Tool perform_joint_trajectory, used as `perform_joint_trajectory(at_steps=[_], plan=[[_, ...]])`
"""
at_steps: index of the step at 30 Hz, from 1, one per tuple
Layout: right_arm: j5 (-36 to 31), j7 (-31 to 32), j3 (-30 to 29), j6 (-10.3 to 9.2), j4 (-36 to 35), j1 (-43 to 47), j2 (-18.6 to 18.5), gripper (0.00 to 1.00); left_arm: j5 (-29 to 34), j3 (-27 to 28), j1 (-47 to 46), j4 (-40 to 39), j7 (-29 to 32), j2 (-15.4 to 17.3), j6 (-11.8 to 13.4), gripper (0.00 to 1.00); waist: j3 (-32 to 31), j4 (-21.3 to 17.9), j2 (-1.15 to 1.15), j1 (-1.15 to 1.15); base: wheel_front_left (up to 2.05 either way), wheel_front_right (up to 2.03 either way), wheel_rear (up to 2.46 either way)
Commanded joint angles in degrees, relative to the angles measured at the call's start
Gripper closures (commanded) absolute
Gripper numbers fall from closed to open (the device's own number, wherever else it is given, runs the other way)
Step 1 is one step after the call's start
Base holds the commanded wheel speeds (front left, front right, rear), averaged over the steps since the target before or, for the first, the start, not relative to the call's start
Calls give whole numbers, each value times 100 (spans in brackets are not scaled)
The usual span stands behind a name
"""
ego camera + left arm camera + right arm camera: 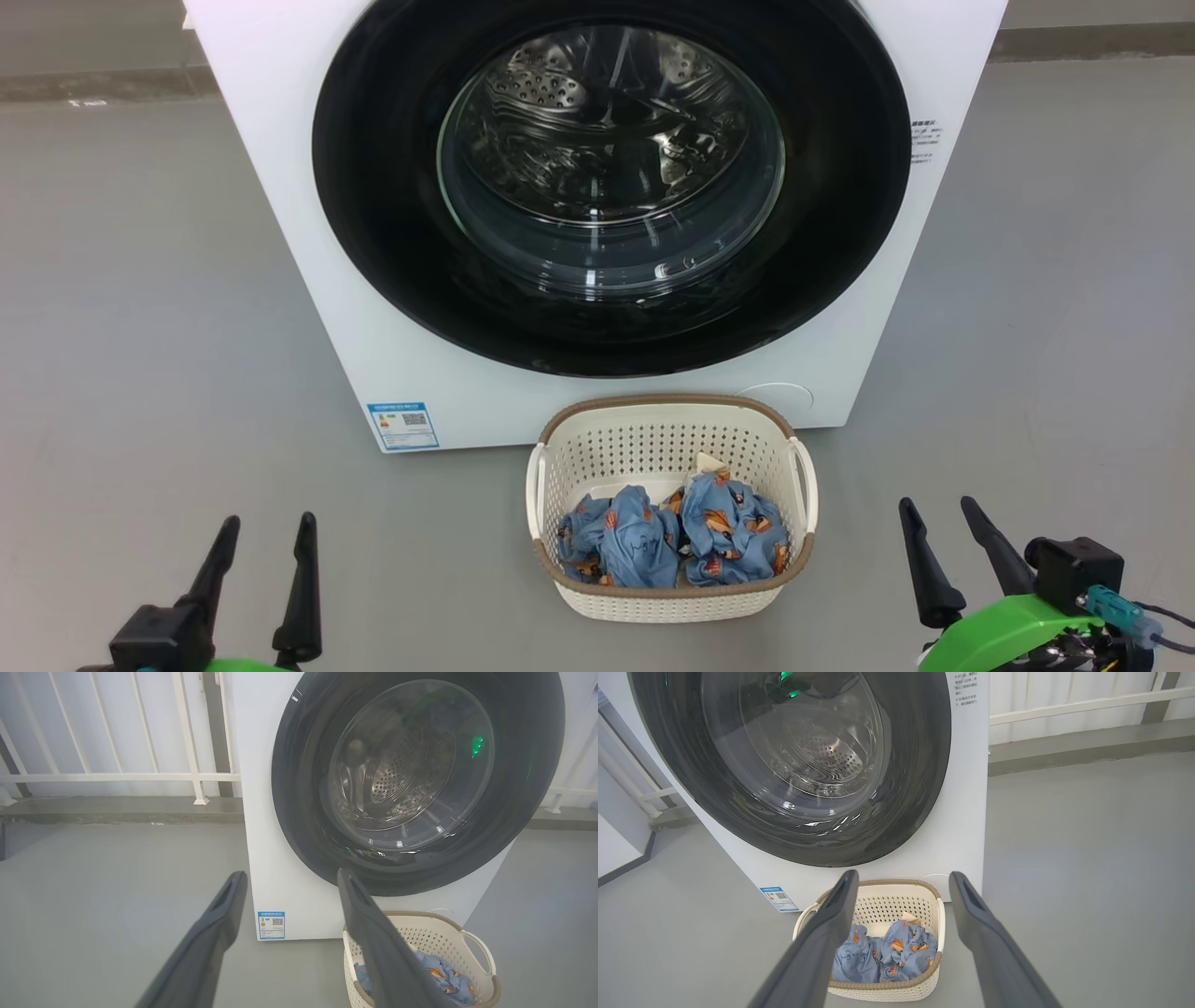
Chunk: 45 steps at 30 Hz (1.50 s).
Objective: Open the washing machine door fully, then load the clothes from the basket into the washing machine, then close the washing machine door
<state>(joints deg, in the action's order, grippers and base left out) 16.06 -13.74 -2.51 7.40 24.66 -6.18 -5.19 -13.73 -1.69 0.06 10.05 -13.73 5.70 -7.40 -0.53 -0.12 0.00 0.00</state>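
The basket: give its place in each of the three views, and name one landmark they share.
Head view: the basket is at lower centre, on the floor before the washing machine.
Left wrist view: bottom right, cut by the lower edge.
Right wrist view: bottom centre.
Shared landmark: the blue label, left of the basket in each.

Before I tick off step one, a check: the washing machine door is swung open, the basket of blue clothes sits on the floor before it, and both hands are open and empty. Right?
No: the washing machine door is shut, as the head view shows. The basket of clothes sits as you say, and the left hand and right hand are open and empty.
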Motion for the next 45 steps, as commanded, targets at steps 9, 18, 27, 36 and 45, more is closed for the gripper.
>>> perform_joint_trajectory(at_steps=[9,18,27,36,45], plan=[[-375,-126,28,9,-189,-170,4,0,249,168,-95,-43,-127,137,-9,0,-30,-26,0,0,0,0,0],[-401,-126,-30,9,-233,-140,38,0,184,218,-107,95,-127,120,-9,0,-53,-35,0,0,0,0,0],[-411,-126,-103,9,-277,-113,69,0,430,290,-147,231,-127,114,-6,0,-41,-37,0,0,5,5,-9],[-415,-126,-146,9,-308,-94,89,0,546,385,-170,224,-127,49,-7,0,15,-60,0,0,61,61,-122],[-422,-126,-158,9,-316,-100,109,0,543,394,-194,225,-127,55,-8,0,62,-63,0,0,118,118,-236]])
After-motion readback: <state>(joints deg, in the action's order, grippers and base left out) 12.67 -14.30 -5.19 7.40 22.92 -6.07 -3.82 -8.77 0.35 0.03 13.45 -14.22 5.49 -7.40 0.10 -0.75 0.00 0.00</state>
